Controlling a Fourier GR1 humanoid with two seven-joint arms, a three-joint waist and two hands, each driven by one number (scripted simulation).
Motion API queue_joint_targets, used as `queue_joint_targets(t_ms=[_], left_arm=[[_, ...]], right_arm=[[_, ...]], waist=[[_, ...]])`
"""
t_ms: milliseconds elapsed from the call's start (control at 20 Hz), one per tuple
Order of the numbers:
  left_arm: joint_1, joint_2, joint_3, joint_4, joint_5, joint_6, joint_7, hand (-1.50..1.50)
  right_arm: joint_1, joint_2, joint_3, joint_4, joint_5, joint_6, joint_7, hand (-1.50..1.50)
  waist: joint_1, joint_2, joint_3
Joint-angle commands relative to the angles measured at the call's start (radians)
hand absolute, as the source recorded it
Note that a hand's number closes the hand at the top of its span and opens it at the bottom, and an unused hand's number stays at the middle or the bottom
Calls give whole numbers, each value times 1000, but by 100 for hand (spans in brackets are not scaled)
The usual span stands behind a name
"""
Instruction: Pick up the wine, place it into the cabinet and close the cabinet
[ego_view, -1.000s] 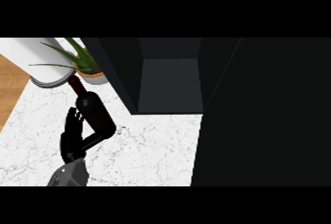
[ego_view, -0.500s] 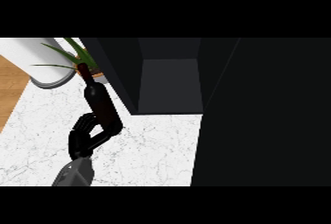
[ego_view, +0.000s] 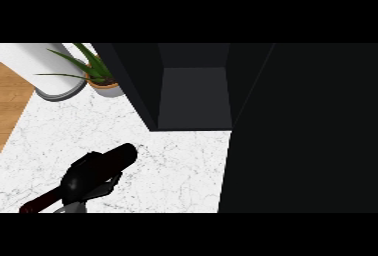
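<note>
Dark wine bottle (ego_view: 111, 160) lies tilted within the left hand (ego_view: 83, 181).

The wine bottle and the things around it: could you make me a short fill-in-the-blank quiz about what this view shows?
1. The wine bottle is held by the robot's ____ hand.
2. The cabinet stands ____, its inside showing.
3. The potted plant stands to the ____ of the cabinet in the view.
4. The counter has a white ____ top.

Missing words: left; open; left; marble
</note>
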Motion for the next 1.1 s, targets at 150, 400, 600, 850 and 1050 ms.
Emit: queue_joint_targets(t_ms=[150,400,600,850,1050], left_arm=[[89,20,-27,-93,18,-145,-62,150],[110,-54,-92,-290,22,-82,87,150],[195,-75,-136,-454,37,-95,171,150],[346,-153,-245,-791,39,23,310,150],[425,-150,-280,-1048,48,75,485,150]], right_arm=[[97,12,28,-172,-70,-15,92,-150],[127,11,5,-126,-82,43,17,-150],[-15,-2,15,-156,-80,-67,149,-150],[24,-6,8,-119,-76,-26,98,-150],[55,21,20,-111,-48,-12,45,-150]], waist=[[7,-2,-2],[9,-3,-1],[16,-2,-2],[15,-3,-1],[14,-3,-1]])
